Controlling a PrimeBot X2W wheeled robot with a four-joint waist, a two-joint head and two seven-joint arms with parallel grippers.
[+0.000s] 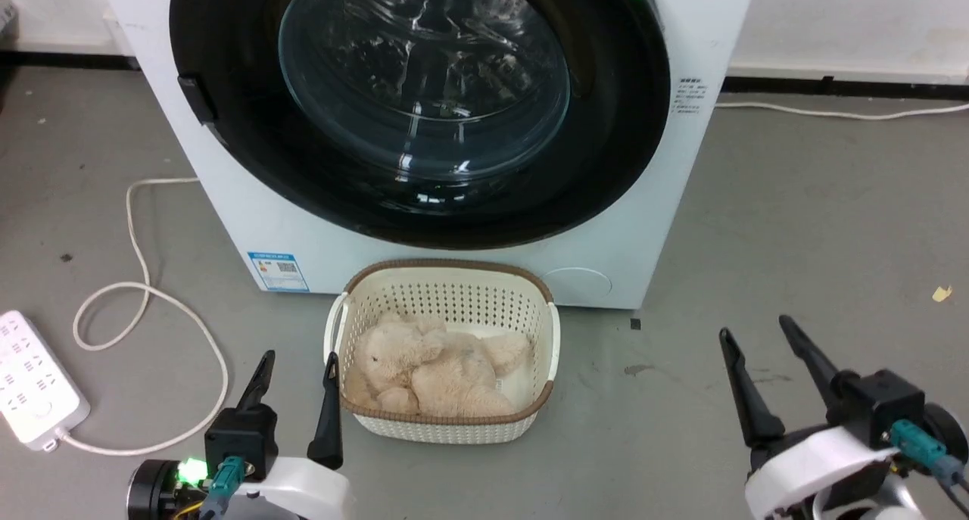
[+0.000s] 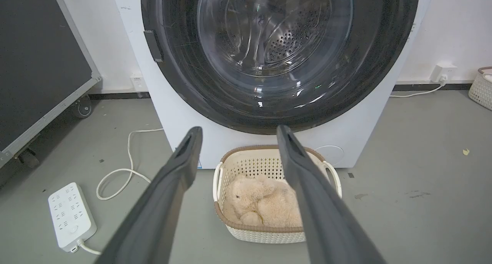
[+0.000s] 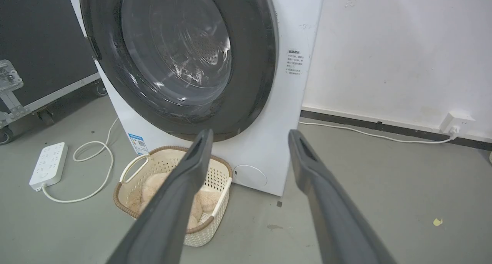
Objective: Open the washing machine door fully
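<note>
washing machine door [image 1: 250,126] sits closed at frame top; left gripper [image 1: 297,370] and right gripper [image 1: 753,337] both spread, holding nothing, at the lower corners.

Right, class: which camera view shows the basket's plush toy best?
The head view: the plush toy lies unobstructed, seen from above. In the left wrist view a finger crosses the toy; in the right wrist view a finger hides most of it.

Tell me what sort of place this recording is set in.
Probably a lab or workshop corner, not a home laundry: the washing machine stands on a plain grey floor, with a power strip lying loose beside it and a black wheeled case nearby.
</note>
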